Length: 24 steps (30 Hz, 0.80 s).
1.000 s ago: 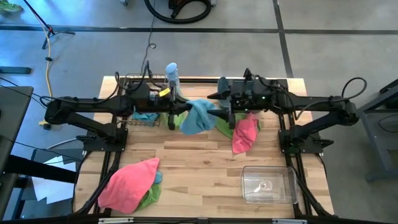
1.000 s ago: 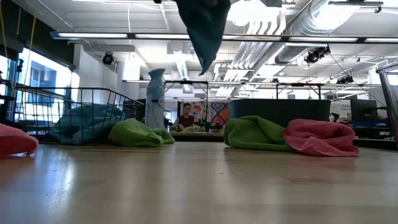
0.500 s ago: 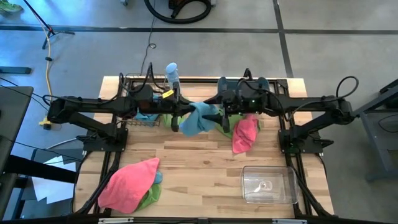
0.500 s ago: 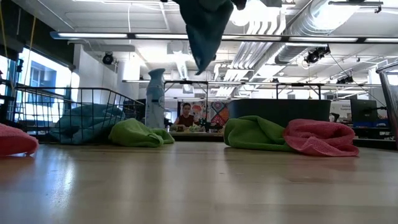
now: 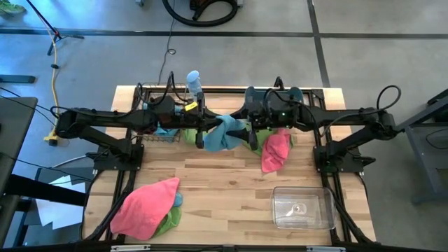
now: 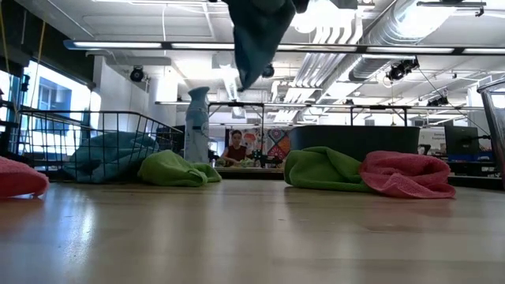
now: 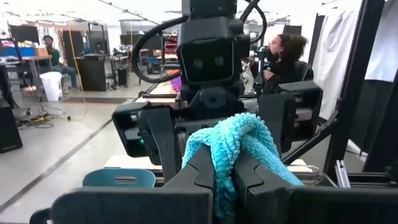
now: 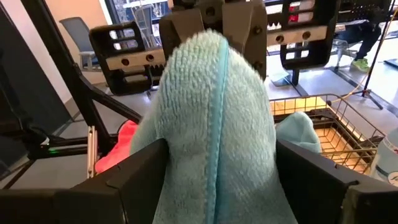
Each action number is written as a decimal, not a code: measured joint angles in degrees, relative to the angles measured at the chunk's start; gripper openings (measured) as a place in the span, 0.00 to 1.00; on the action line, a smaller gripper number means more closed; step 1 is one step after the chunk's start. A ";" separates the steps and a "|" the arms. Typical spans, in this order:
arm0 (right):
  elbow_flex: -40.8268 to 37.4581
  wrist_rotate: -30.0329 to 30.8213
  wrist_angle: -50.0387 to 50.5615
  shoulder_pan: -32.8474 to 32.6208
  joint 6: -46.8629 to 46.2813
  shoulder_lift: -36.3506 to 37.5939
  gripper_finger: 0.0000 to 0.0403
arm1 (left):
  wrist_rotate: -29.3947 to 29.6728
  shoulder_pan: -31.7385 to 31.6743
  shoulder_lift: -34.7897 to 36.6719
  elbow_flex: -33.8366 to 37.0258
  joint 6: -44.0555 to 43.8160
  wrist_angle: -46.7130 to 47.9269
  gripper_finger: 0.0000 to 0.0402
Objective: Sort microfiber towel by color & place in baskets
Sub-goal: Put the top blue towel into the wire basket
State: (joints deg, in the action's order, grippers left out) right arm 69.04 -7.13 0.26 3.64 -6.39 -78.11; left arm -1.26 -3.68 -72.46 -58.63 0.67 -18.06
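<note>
In the high view both arms meet over the upper middle of the frame, where a light blue towel (image 5: 222,133) hangs between them above the wooden table (image 5: 224,189); the left gripper (image 5: 203,129) comes in from the left and the right gripper (image 5: 246,127) from the right, each touching the cloth. Behind the left arm sits the black wire basket (image 5: 157,112) with another blue cloth inside, and a pale spray bottle (image 5: 194,82) stands just beside it. A pink towel (image 5: 274,150) lies over green cloth right of centre, a second pink towel (image 5: 145,206) lies at lower left on green and blue cloth, and the clear bin (image 5: 302,208) sits at lower right. In the low view the light blue towel dangles from the top centre, clear of the tabletop; the wire basket is at left, green cloths in the middle and a pink one at right. In the left wrist view the left fingers (image 7: 202,171) are pressed together, pinching a fold of the blue towel. In the right wrist view the right fingers (image 8: 134,174) stand spread wide on either side of the towel, which fills the gap between them
</note>
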 joint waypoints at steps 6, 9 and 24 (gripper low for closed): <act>0.00 -0.04 -1.42 -0.24 -0.15 0.00 0.68 | 0.00 0.00 0.01 0.00 0.84 -0.24 0.00; 0.00 0.12 -1.56 -0.76 0.53 0.00 0.58 | 0.00 0.00 0.01 0.00 1.70 -0.29 0.00; 0.00 0.40 -1.37 -1.42 0.40 0.02 0.02 | 0.33 0.00 0.01 0.00 3.04 -0.12 0.02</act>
State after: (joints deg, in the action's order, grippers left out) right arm 69.04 -6.73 -1.10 2.22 -5.99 -78.08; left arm -0.93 -3.68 -72.44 -58.63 3.71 -18.18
